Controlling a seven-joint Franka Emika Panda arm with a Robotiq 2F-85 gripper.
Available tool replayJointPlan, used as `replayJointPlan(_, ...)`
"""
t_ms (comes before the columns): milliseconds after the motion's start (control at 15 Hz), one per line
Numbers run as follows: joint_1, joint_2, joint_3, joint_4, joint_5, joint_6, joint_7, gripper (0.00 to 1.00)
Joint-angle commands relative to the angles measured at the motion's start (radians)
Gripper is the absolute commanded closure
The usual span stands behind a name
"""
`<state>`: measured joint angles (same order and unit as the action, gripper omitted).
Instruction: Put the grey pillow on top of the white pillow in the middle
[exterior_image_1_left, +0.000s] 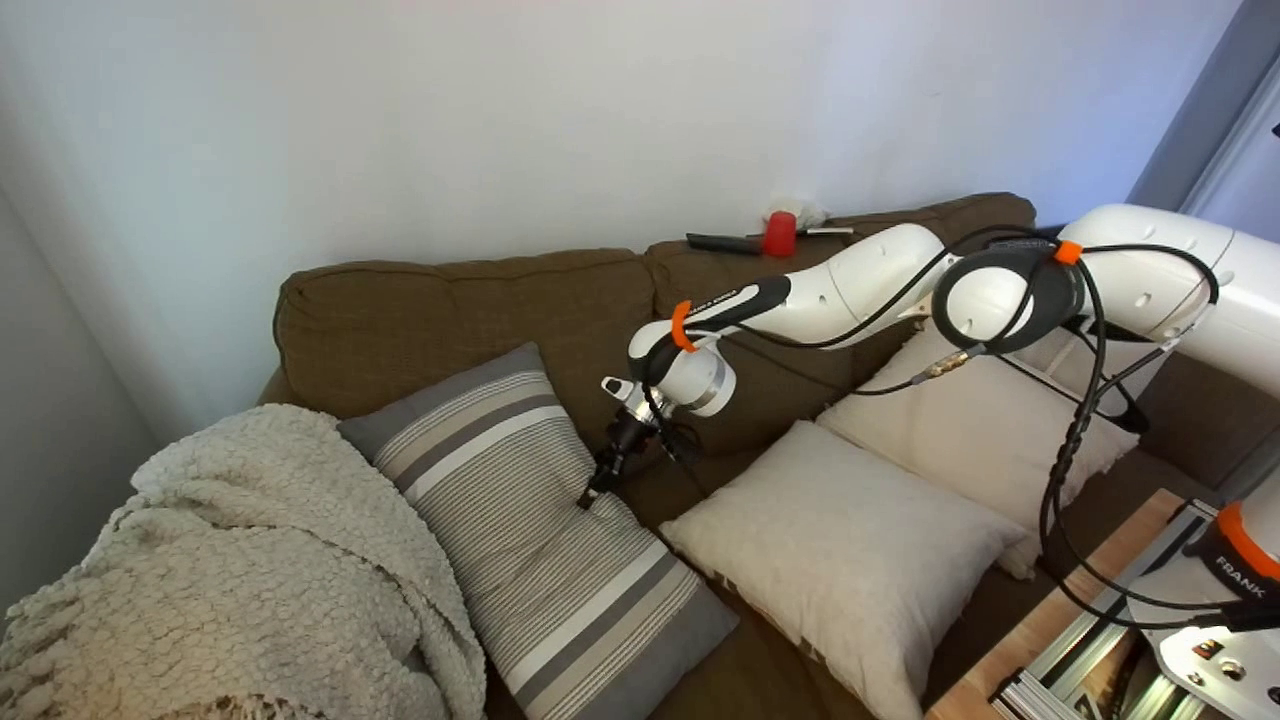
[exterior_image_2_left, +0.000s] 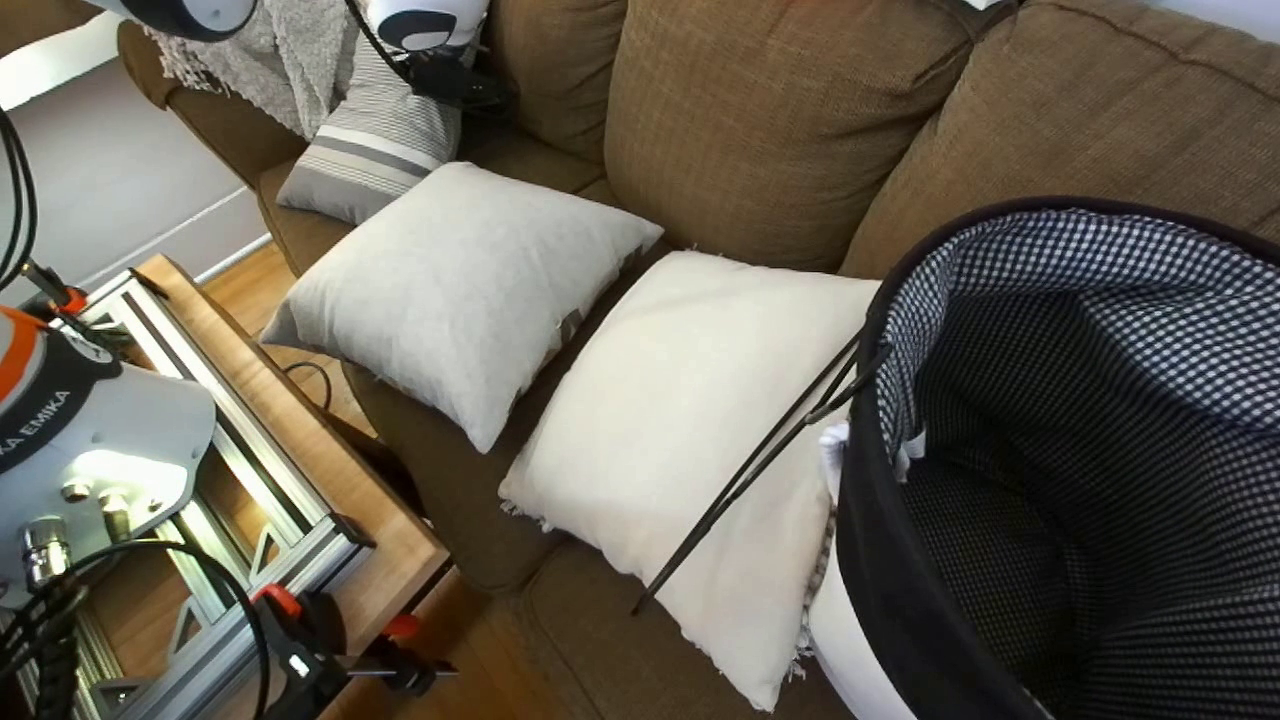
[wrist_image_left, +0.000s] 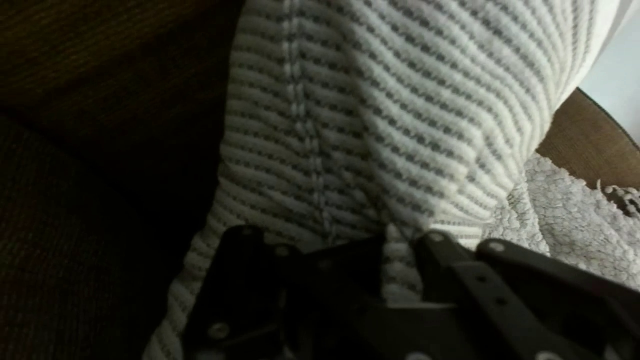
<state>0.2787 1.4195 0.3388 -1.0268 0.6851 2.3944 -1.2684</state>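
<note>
The grey pillow (exterior_image_1_left: 520, 480) with lighter stripes lies on the left part of the sofa in an exterior view, between the blanket and the white pillow. It is partly hidden by the arm in an exterior view (exterior_image_2_left: 370, 150) and fills much of the wrist view (wrist_image_left: 410, 100). My gripper (exterior_image_1_left: 588, 498) is at the pillow's long edge near its middle. In the wrist view the gripper (wrist_image_left: 400, 240) is shut with a fold of striped fabric pinched between its fingers. The plain white pillow (exterior_image_1_left: 840, 540) lies flat in the middle of the sofa; it also shows in an exterior view (exterior_image_2_left: 450, 270).
A knitted beige blanket (exterior_image_1_left: 270, 570) lies beside the grey pillow. A beige plain cushion (exterior_image_2_left: 690, 400) lies beyond the white pillow, with a checked-lined basket (exterior_image_2_left: 900, 560) next to it. A red object (exterior_image_1_left: 780, 235) sits on the sofa back (exterior_image_1_left: 470, 310). A wooden table (exterior_image_2_left: 330, 450) carries the robot base.
</note>
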Motion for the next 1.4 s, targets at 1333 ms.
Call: replayJointPlan(1333,-0.624,-0.539,0.592,-0.820,0.866,0.737,-0.621,0.99)
